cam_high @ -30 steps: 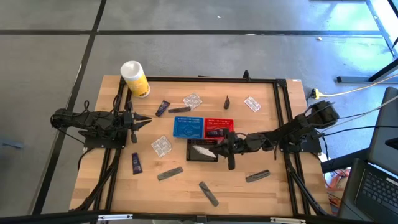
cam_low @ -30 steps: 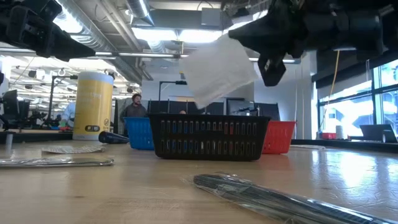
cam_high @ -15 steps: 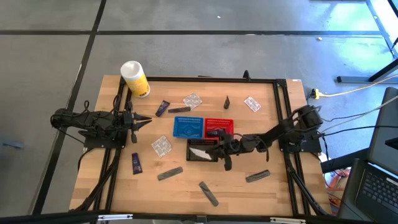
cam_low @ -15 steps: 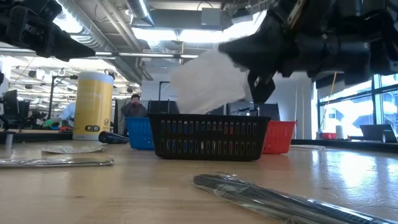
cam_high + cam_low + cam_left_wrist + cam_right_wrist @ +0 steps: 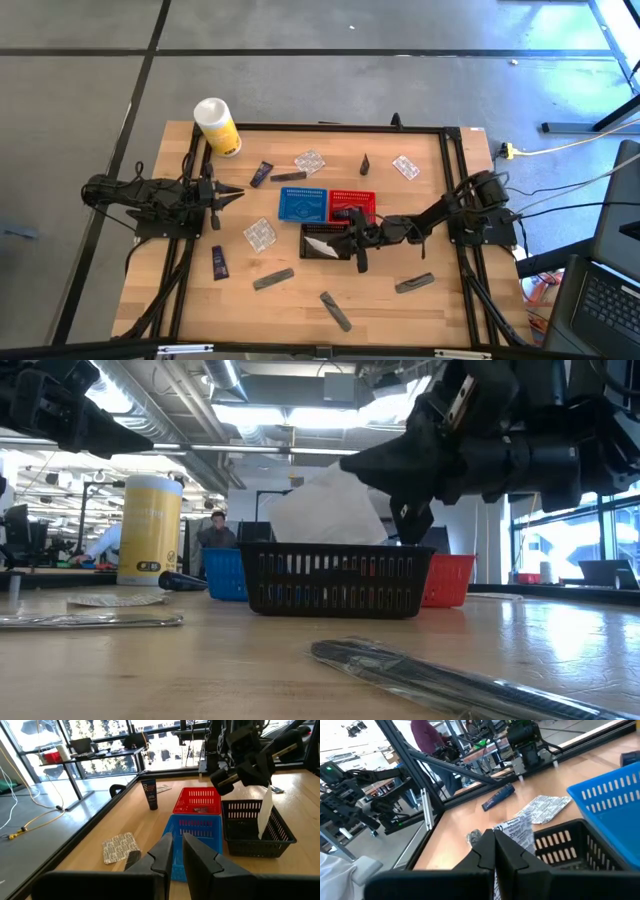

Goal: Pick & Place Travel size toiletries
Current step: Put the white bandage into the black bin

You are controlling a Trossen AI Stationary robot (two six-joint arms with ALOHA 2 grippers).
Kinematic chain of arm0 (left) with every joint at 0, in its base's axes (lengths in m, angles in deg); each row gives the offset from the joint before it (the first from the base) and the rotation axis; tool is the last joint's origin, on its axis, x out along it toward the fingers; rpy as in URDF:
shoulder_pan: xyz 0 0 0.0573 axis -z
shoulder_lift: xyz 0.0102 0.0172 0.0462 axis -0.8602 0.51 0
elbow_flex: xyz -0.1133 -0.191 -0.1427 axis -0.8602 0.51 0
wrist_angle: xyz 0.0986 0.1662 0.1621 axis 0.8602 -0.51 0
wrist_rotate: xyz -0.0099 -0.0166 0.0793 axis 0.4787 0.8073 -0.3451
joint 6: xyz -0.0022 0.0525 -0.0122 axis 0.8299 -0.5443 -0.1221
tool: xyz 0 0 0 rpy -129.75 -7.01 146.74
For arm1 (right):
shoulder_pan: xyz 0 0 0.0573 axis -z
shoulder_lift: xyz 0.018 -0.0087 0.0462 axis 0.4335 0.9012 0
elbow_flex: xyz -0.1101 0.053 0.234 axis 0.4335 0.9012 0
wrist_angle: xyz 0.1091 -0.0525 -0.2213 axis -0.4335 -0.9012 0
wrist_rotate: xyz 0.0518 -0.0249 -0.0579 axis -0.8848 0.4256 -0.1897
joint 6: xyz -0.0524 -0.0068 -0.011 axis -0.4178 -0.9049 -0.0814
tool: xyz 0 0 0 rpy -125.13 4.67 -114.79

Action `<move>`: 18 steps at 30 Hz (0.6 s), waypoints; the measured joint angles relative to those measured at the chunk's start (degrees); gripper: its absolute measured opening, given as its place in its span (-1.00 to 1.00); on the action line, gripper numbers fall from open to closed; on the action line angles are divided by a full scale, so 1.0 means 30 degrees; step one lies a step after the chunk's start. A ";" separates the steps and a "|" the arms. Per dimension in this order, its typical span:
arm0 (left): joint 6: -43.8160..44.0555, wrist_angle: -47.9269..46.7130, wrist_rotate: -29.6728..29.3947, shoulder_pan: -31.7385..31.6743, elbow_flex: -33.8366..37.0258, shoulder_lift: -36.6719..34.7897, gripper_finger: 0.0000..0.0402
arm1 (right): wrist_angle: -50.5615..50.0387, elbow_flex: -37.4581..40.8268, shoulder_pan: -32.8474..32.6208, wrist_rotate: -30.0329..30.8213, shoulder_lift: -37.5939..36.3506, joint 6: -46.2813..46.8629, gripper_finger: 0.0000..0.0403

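Black fingers of the right gripper (image 5: 351,238) pinch a white crinkly packet (image 5: 325,515) and hold it over the black mesh basket (image 5: 325,241), its lower edge dipping inside the basket's walls in the low view. From the left wrist view the same packet (image 5: 265,814) hangs upright against the far inner wall of the basket (image 5: 254,830). Just beside the black basket stand a blue basket (image 5: 302,204) and a red basket (image 5: 352,206), the red one with a small dark item lying in it.

Across the table the left gripper (image 5: 228,193) waits near the left edge, its fingers nearly pressed together with only a slit between them and nothing in them.

Other toiletries lie scattered on the wooden table (image 5: 430,310): a clear packet (image 5: 260,234) near the blue basket, two more clear packets (image 5: 309,161) and (image 5: 405,166) toward the far side, a navy tube (image 5: 261,174) beside a slim grey piece (image 5: 288,176), a small black piece (image 5: 365,163), another navy tube (image 5: 218,262), and three grey tubes (image 5: 273,279), (image 5: 336,311), (image 5: 414,284) along the near side. A white-and-yellow canister (image 5: 217,125) stands at the far left corner
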State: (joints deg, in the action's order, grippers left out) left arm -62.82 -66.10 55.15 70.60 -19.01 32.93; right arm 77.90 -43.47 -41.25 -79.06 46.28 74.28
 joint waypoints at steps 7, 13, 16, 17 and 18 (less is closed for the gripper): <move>0.0000 0.0000 0.0000 -0.0002 0.0005 -0.0005 -0.82 | -0.1793 -0.0010 0.0426 -0.0078 0.0456 0.1365 -1.00; 0.0000 0.0000 0.0000 -0.0001 0.0006 -0.0007 -0.81 | -0.1954 -0.0018 0.0549 -0.0490 0.0472 0.1604 -1.00; 0.0000 0.0000 0.0000 0.0000 0.0000 -0.0007 -0.82 | -0.1917 -0.0301 0.0549 -0.1182 0.0436 0.1511 -1.00; 0.0000 0.0000 0.0000 -0.0007 0.0000 -0.0006 -0.82 | -0.1916 -0.0417 0.0549 -0.1450 0.0422 0.1459 -1.00; 0.0001 0.0000 0.0000 -0.0006 0.0007 0.0000 -0.82 | -0.1916 -0.0496 0.0549 -0.1558 0.0418 0.1459 -1.00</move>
State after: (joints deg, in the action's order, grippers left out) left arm -62.81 -66.10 55.15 70.58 -18.99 32.93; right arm 72.15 -44.96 -39.60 -83.74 47.53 78.66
